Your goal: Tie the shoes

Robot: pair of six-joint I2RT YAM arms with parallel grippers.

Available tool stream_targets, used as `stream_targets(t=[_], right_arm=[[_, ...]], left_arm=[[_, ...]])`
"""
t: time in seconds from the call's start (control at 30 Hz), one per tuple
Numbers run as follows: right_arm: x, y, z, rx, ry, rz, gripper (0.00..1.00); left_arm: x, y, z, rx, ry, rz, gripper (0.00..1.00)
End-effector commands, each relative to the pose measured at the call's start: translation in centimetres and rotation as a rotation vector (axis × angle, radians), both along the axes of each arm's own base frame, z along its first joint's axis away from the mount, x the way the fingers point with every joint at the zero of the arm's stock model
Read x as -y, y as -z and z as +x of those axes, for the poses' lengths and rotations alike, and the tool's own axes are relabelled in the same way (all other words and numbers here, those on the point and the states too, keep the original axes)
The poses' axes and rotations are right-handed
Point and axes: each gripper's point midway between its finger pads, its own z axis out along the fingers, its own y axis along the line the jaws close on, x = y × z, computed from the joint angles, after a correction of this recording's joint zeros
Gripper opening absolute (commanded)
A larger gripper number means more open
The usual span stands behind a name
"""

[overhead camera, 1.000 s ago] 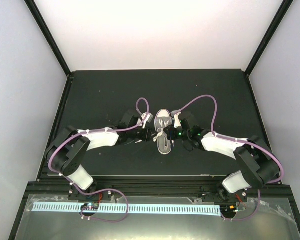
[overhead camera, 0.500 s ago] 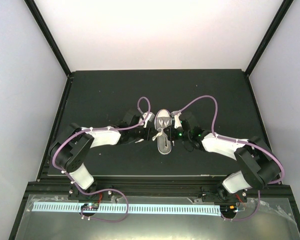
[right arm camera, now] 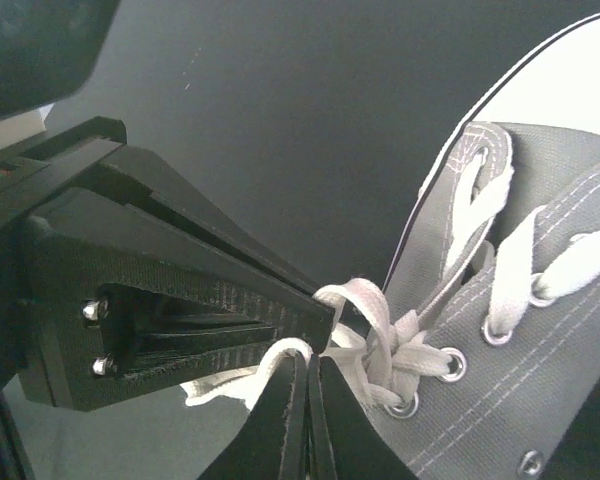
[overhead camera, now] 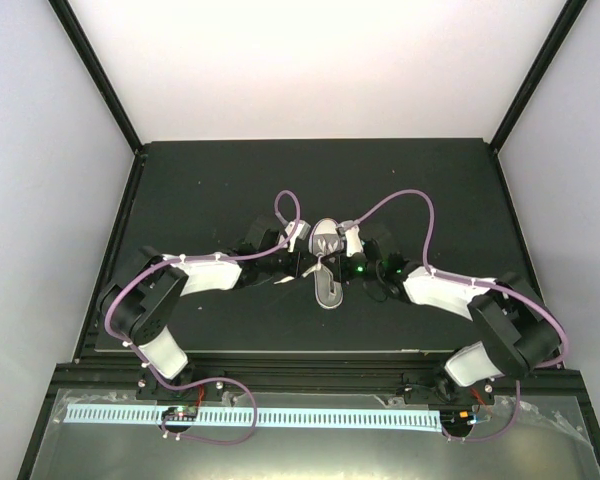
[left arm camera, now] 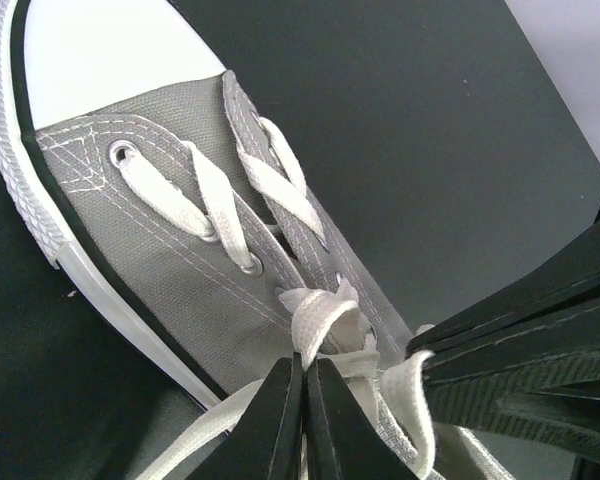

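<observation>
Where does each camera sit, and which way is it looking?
Top external: above and behind, looking down; left arm, right arm, table, sneaker show.
Left wrist: on the left arm, facing the laces past its shut jaws.
Right wrist: on the right arm, facing the laces from opposite, jaws shut.
Shared: both wrist views show the laces.

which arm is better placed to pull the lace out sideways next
Left, slightly: the left gripper is shut on a lace right where the laces cross. The right gripper also pinches lace, so both could probably pull together.
</observation>
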Motion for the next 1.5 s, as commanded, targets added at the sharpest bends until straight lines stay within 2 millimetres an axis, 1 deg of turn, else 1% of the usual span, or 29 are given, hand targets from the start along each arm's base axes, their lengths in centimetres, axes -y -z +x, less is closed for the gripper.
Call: stream_targets(t=[0.0, 0.1, 0.23, 0.47, 0.73, 0.87, 1.0, 1.03, 1.13, 1.23, 1.33, 1.37, 1.47], right_arm=[[-1.2, -0.4, 0.4, 0.02, -0.042, 0.031, 0.02], [-1.3, 0.4, 0.3, 0.001, -0.045, 0.025, 0.02], [-1.1, 1.3, 0.6, -0.009, -0.032, 0.007, 0.02], [-0.8, 1.8, 1.1, -0.008, -0.003, -0.015, 0.02], [-0.2, 2.1, 1.7, -0.006, 0.053, -0.03, 0.02], [-0.2, 2.1, 1.8, -0.006, 0.06, -0.027, 0.02], [-0.2, 2.2, 1.7, -0.008, 0.059, -0.027, 0.02], [-0.1, 2.2, 1.7, -0.007, 0.059, -0.026, 0.02], [0.0, 2.2, 1.6, -0.006, 0.061, -0.028, 0.02], [0.1, 2.2, 1.5, -0.005, 0.064, -0.028, 0.02], [0.1, 2.1, 1.5, -0.004, 0.062, -0.028, 0.02], [0.1, 2.1, 1.4, -0.004, 0.06, -0.027, 0.02], [0.1, 2.2, 1.4, -0.004, 0.059, -0.027, 0.02]], left_arm=[[0.3, -1.8, 0.8, 0.047, -0.01, -0.042, 0.01], [0.0, -2.1, 0.8, 0.065, -0.02, -0.042, 0.02], [0.1, -2.2, 0.6, 0.071, -0.003, -0.048, 0.02], [0.5, -2.8, 0.0, 0.092, 0.04, -0.084, 0.02], [1.0, -2.7, -2.0, 0.092, 0.131, -0.128, 0.02], [1.4, -2.6, -2.9, 0.088, 0.177, -0.143, 0.01], [1.7, -2.4, -2.8, 0.084, 0.177, -0.14, 0.02], [1.6, -2.4, -2.6, 0.089, 0.167, -0.136, 0.03], [1.0, -2.5, -1.4, 0.099, 0.098, -0.101, 0.15], [-0.5, -2.6, 0.0, 0.106, 0.002, -0.068, 0.24], [-1.7, -3.1, 0.8, 0.12, -0.05, -0.069, 0.34], [-1.9, -3.2, 1.0, 0.12, -0.06, -0.07, 0.36], [-2.5, -2.9, 1.6, 0.091, -0.093, -0.064, 0.38]])
